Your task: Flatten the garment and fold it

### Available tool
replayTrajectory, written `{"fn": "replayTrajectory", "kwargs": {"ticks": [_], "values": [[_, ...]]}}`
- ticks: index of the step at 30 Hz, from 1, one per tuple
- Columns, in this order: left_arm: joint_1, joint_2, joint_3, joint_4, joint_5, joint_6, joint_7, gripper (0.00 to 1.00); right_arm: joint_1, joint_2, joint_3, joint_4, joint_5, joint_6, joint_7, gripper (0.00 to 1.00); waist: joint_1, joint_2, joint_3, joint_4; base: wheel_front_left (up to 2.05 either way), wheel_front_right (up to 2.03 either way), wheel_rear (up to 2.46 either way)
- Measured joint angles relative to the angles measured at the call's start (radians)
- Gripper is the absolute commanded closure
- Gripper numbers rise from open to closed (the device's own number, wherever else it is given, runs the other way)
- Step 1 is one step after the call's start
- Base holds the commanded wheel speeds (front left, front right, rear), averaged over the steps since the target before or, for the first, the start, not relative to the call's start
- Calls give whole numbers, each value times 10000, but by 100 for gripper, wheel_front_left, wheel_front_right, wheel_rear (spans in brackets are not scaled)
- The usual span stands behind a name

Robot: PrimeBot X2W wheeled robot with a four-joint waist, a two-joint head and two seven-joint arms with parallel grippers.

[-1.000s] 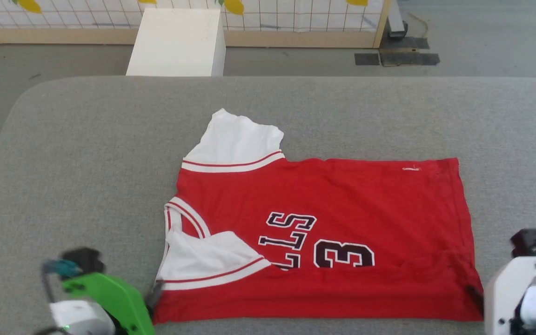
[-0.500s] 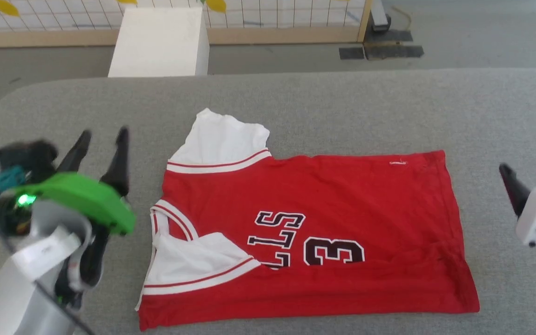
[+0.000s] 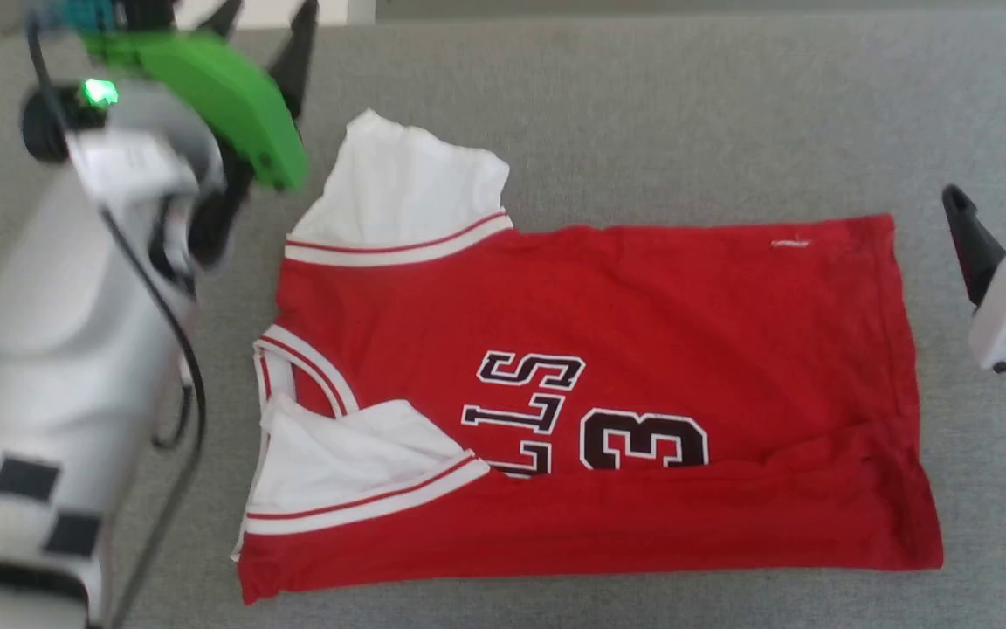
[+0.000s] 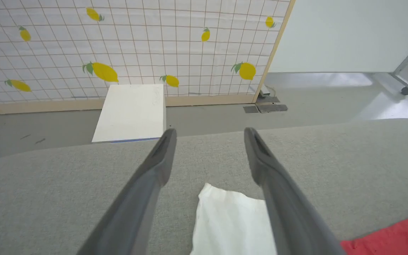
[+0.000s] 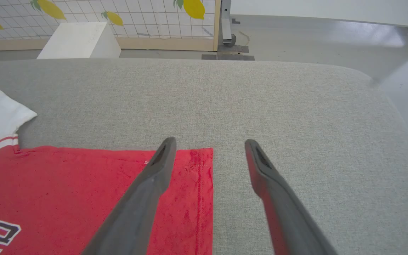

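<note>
Over on the left, the left gripper [image 4: 209,131] hangs with its fingers spread wide, empty, beside a white sleeve [image 3: 407,188]. The garment [image 3: 643,349] lies mid-table [image 3: 643,105], red, reading "LLS" and "3" in black, its near edge folded over. At its hem the right gripper [image 3: 995,194] hovers spread, holding nothing

The garment [image 3: 686,306] is looking like soft, matt knit cloth, lightly creased. Under the garment, the tabletop [image 3: 643,105] is wearing coarse, matt, rough woven fabric.
</note>
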Motion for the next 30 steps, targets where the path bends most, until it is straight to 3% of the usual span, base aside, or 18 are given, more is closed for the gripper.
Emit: {"fn": "replayTrajectory", "kwargs": {"ticks": [3, 11, 21, 23, 24, 30], "values": [[-1249, -58, -92, 1221, -222, -211, 1365, 0, -170, 17, 291, -130, -104, 0, 63, 0, 0, 0, 531, -41, 0, 0, 0], [-2968, -198, -918, 2926, -345, -111, 5244, 0, -192, 31, 447, -311, -222, 0, 111, 0, 1, 0, 1587, -356, 0, 0, 0], [-3040, 73, -1657, 3233, 12, 119, 6472, 0, -10, 234, 10, -945, -261, 0, 90, 0, -1, 0, 2418, -790, 0, 0, 0], [-3033, 88, -1576, 3133, -90, 127, 6566, 71, 38, 268, -67, -1039, -261, 0, 92, 0, 0, 0, 2529, -826, 0, 0, 0], [-3032, 88, -1536, 3078, -134, 127, 6566, 100, 50, 270, -105, -1074, -261, 0, 90, 0, -2, 0, 2567, -827, 0, 0, 0], [-2786, -69, -1012, 2876, -713, 84, 5983, 100, 46, 247, -151, -1168, -265, 0, 115, 0, -1, 0, 2524, -676, 0, 0, 0]]}}
